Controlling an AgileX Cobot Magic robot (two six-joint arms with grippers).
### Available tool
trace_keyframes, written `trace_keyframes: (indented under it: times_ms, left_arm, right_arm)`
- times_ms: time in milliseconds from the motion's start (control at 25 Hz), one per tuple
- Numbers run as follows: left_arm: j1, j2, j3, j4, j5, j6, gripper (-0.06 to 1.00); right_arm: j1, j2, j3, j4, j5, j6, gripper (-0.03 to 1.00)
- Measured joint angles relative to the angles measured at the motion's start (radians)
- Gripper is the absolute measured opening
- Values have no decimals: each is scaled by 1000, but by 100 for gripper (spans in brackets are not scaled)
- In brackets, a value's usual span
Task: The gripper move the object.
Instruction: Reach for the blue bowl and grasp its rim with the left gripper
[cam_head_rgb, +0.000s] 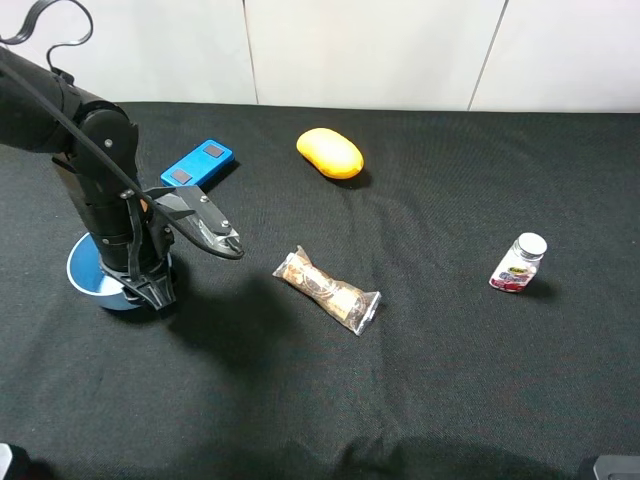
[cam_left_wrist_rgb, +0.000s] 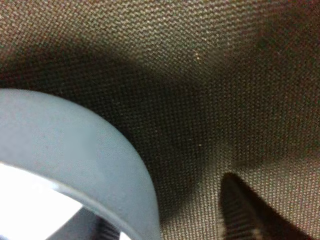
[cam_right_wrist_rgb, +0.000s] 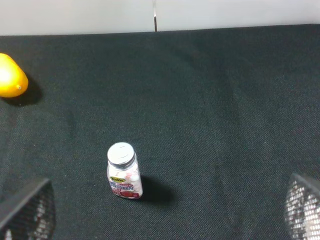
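Both claws gape: the left claw (cam_head_rgb: 141, 288) straddles the rim of the light blue bowl (cam_head_rgb: 81, 270) at the lower left of the high view, its outer finger (cam_left_wrist_rgb: 242, 212) clear of the wall. The right claw (cam_right_wrist_rgb: 165, 207) spreads wide before a small capped bottle (cam_right_wrist_rgb: 123, 172) on the black desk (cam_head_rgb: 450, 380).

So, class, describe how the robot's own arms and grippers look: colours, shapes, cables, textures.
The left arm is matt black with rounded, drum-like joints; a thin black cable loops above it. The left gripper is black too, with a silver-grey metal part on its side. Of the right gripper only two dark fingers show, their faces mesh-textured.
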Motion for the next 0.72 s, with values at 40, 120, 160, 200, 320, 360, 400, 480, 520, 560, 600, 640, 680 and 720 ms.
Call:
trace_keyframes:
  times_ms: [40,120,160,200,320,360,400,480,520,560,600,640,680,720]
  left_arm:
    - [0,0,0,0,0,0,31]
    - [0,0,0,0,0,0,21]
    - [0,0,0,0,0,0,16]
    - [0,0,0,0,0,0,11]
    - [0,0,0,2,2,0,2]
    - [0,0,0,4,3,0,1]
    - [0,0,0,5,4,-1,1]
    - [0,0,0,7,5,-1,1]
    - [0,0,0,7,5,-1,1]
    - [0,0,0,7,5,-2,1]
    - [0,0,0,8,5,-4,1]
    - [0,0,0,8,5,-4,1]
    - [0,0,0,8,5,-4,1]
    - [0,0,-1,8,7,-6,1]
  right_arm:
    - [0,0,0,0,0,0,69]
    - [0,0,0,0,0,0,69]
    - [0,0,0,0,0,0,69]
    - [0,0,0,0,0,0,69]
    - [0,0,0,0,0,0,69]
    - [0,0,0,0,0,0,69]
    - [0,0,0,0,0,0,69]
    - [0,0,0,0,0,0,69]
    - [0,0,0,0,0,0,69]
    - [0,0,0,0,0,0,69]
    - [0,0,0,0,0,0,69]
    - [0,0,0,0,0,0,69]
    - [0,0,0,0,0,0,69]
    - [0,0,0,0,0,0,69]
